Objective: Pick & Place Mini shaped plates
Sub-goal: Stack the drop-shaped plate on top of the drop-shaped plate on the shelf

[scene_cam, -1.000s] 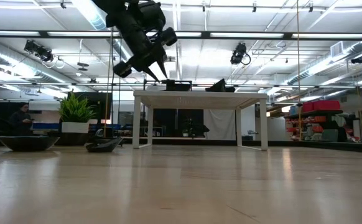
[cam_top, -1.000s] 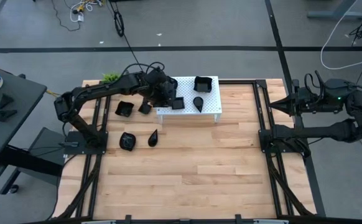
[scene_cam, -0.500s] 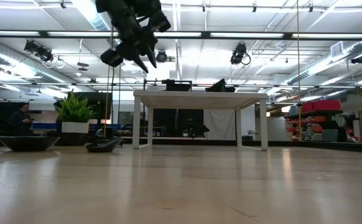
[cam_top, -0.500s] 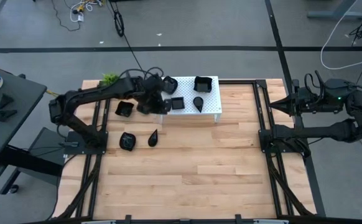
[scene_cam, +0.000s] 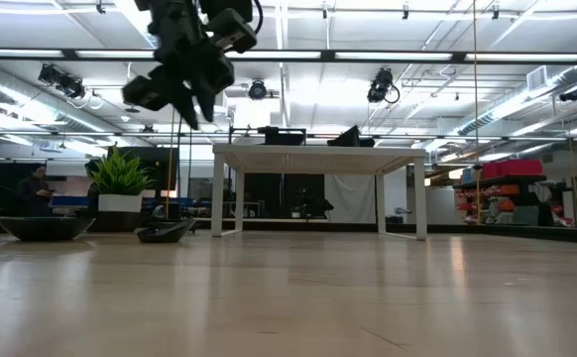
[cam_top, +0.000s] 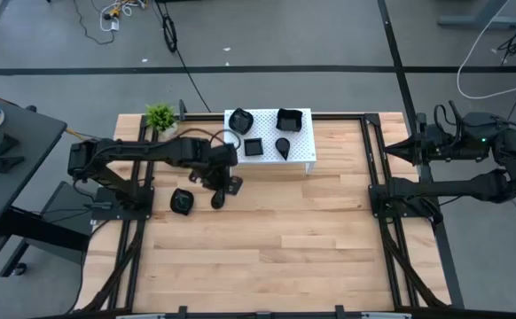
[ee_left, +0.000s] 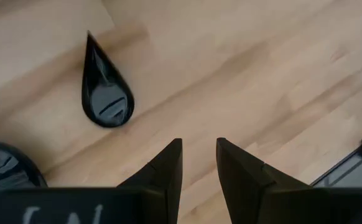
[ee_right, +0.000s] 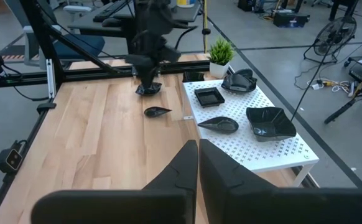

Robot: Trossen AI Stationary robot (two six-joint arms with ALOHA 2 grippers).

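Note:
Several glossy black mini shaped plates lie on the white perforated stand [cam_top: 301, 152]: a wavy one [cam_top: 239, 118], a large square one [cam_top: 288, 118], a small square one [cam_top: 253, 147] and a teardrop [cam_top: 282, 147]. On the wooden table lie a teardrop plate [ee_left: 106, 93] [cam_top: 218, 197] and a round wavy plate [cam_top: 181, 201]. My left gripper [ee_left: 198, 146] [cam_top: 225, 182] hangs open above the table just beside that teardrop, with nothing between its fingers. My right gripper [ee_right: 198, 149] [cam_top: 395, 149] is shut and empty, raised at the table's right edge.
A small green potted plant [cam_top: 160, 115] stands at the table's far left corner. Black frame rails [cam_top: 369, 159] run along both sides of the table. Bare wood [cam_top: 285, 239] fills the middle and near half.
My left gripper has swung off the left part of the white stand toward the table's near edge and a little left. It has sunk slightly and now hangs over the bare wood beside the teardrop plate. The gap between its fingers looks unchanged.

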